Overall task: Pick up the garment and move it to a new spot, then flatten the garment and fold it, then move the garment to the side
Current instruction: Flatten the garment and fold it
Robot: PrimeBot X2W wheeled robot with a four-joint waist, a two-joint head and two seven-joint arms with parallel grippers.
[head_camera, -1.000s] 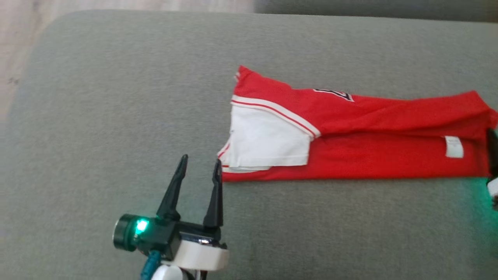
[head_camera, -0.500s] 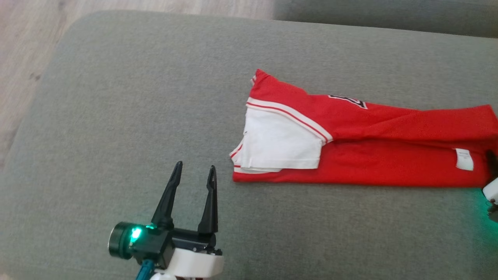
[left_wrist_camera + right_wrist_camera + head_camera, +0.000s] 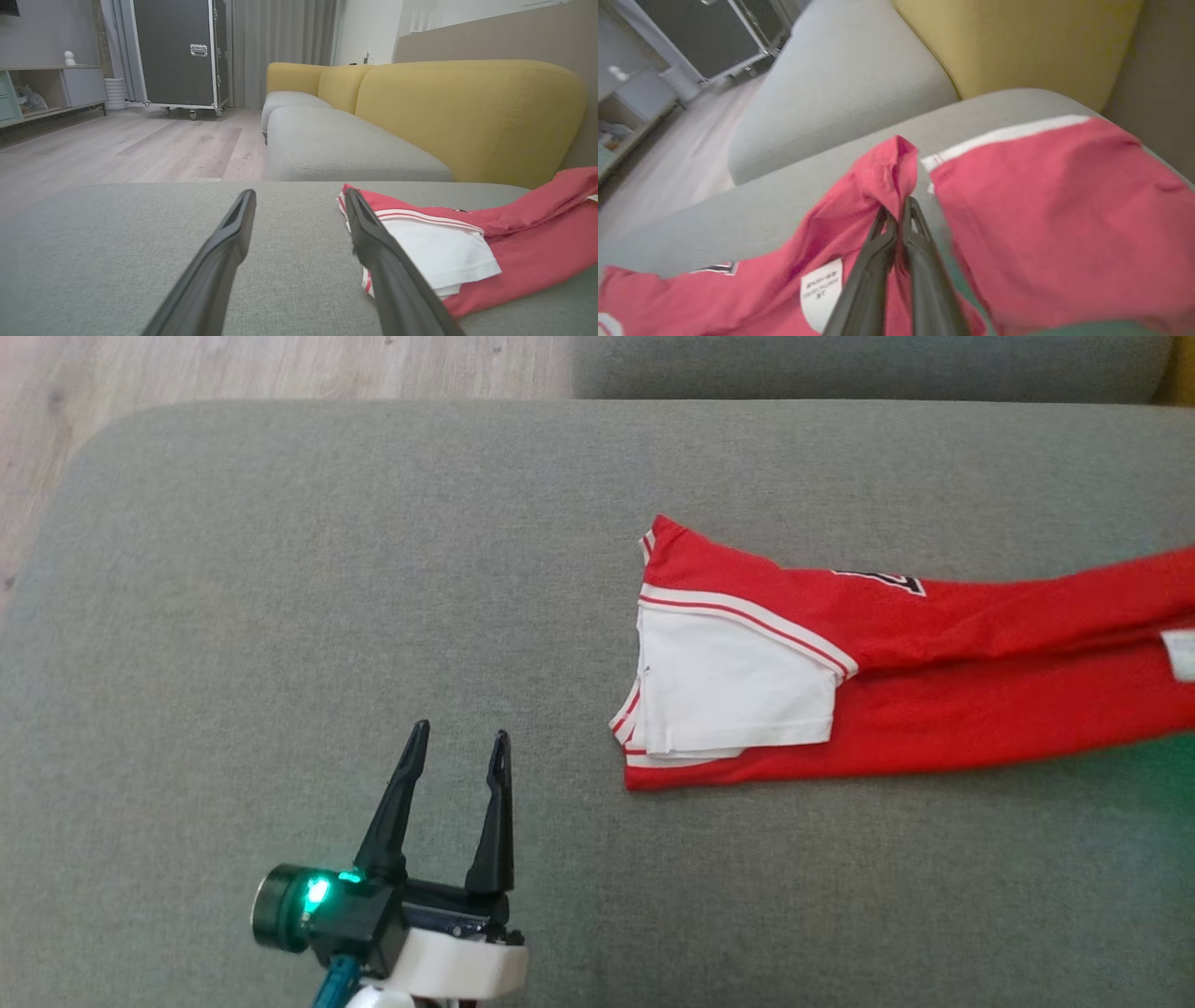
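Rightward goes the garment point(image 3: 934, 709) since a second ago. Its near corner, then just beside my left claw point(image 3: 460, 730), now lies well apart from it on the grey cushion point(image 3: 280, 569), and that is more than the head's own shift explains.

From the head, the garment is a long red band with the white sleeve point(image 3: 738, 686) folded on top at its left end. Its other end runs off the right edge. My left claw hovers empty near the lower left, fingers apart and pointing up the view.

From the left wrist, those fingers sit low and nearly level over the cushion, and the sleeve end lies off to their right, not between them.

From the right wrist, my right claw point(image 3: 896, 207) has its fingers together on a raised ridge of red cloth beside the white label point(image 3: 822, 289). The picture is blurred, so I only think both layers are caught.

I judge this to be the drag to the side. I should pull low and slow, keep the clamp firm so the stacked folds travel together, and hold my left claw clear of the sleeve.
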